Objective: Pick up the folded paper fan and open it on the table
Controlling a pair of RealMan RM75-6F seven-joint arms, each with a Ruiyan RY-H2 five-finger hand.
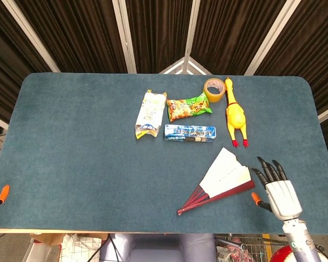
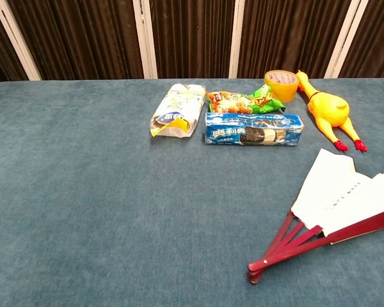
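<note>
- Paper fan [image 1: 223,179] lies partly spread on the bench [image 1: 71,142], lower right of the frame.
- My right hand [image 1: 277,191] hovers just beside it, fingers [image 1: 267,169] spread, holding nothing.
- My left hand's fingertips show at the left edge.

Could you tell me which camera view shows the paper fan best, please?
The head view: the whole fan lies in frame, part-spread, beside the right robot hand. The chest view shows it closer, but its right edge is cut off.

Blue table [image 1: 71,142] carries fan [image 1: 224,177], snacks [image 1: 188,107], tape [image 1: 213,89], chicken [image 1: 234,113].
</note>
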